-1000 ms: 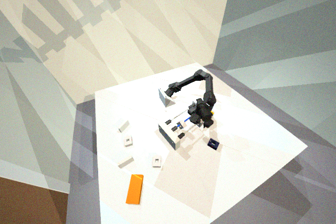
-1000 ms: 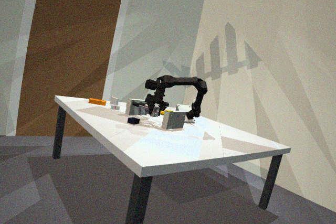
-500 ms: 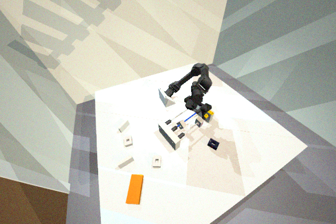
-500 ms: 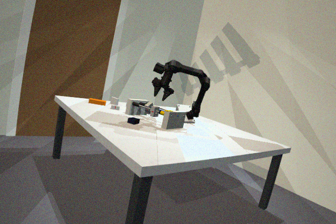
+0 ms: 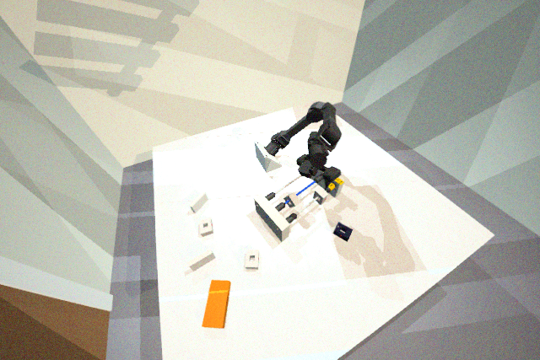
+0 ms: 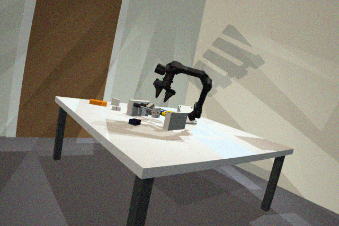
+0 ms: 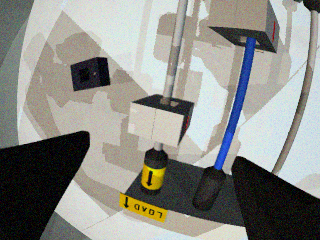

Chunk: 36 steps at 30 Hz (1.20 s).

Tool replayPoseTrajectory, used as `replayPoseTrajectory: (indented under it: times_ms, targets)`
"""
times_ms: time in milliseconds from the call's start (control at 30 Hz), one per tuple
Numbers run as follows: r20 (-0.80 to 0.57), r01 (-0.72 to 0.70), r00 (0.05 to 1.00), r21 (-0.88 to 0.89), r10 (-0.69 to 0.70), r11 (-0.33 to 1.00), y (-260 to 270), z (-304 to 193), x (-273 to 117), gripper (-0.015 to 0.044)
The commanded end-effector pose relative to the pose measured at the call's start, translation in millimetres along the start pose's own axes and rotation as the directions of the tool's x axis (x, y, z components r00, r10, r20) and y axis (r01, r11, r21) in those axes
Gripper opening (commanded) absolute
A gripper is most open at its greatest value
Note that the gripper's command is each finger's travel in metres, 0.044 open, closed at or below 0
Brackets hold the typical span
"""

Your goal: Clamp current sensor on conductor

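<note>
The pale sensor (image 5: 319, 196) (image 6: 155, 112) (image 7: 156, 122) sits round the LOAD conductor (image 7: 175, 60), close to the yellow sleeve (image 6: 166, 113) (image 7: 153, 178). Its halves meet along a thin seam and it looks shut; the latch is too small to tell. A red mark shows on its side, but which way its arrow points cannot be made out. The LOAD label (image 7: 143, 207) and the sleeve carry black arrows. My gripper (image 6: 160, 99) (image 7: 163, 152) is open and empty, above the sensor and apart from it, with one finger to each side in the wrist view.
A similar block (image 5: 289, 200) (image 7: 245, 17) sits on the blue conductor (image 7: 239, 100); a grey conductor (image 7: 300, 95) runs beyond. End blocks (image 5: 271, 218) (image 6: 175, 120) stand at both ends. A dark block (image 5: 343, 229) (image 6: 134, 121) (image 7: 90, 74), an orange block (image 5: 216, 303) (image 6: 98, 102) and several pale blocks lie around.
</note>
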<state>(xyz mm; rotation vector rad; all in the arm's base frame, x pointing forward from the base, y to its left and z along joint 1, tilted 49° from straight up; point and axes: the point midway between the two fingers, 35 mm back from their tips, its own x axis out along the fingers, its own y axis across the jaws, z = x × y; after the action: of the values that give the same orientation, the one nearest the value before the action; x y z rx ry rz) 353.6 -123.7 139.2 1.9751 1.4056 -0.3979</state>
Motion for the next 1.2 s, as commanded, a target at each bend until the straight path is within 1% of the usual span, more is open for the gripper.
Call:
replayPoseTrajectory:
  times_ms: [0, 767, 833, 967, 1067, 1167]
  targets:
    - [-0.003, -0.001, 1.000, -0.004, 0.001, 1.000, 0, -1, 0, 0.0440]
    - [0.006, 0.002, 1.000, -0.006, -0.002, 1.000, 0, -1, 0, 0.0440]
    - [0.057, 0.024, 0.998, -0.049, -0.022, 0.998, -4, -12, 1, 0.0440]
    - [0.221, 0.082, 0.974, -0.174, -0.043, 0.981, -15, -41, 0, 0.0440]
    - [0.340, 0.114, 0.940, -0.258, -0.020, 0.959, -23, -61, -2, 0.0440]
    - [0.448, 0.133, 0.893, -0.335, 0.033, 0.933, -32, -78, -7, 0.0440]
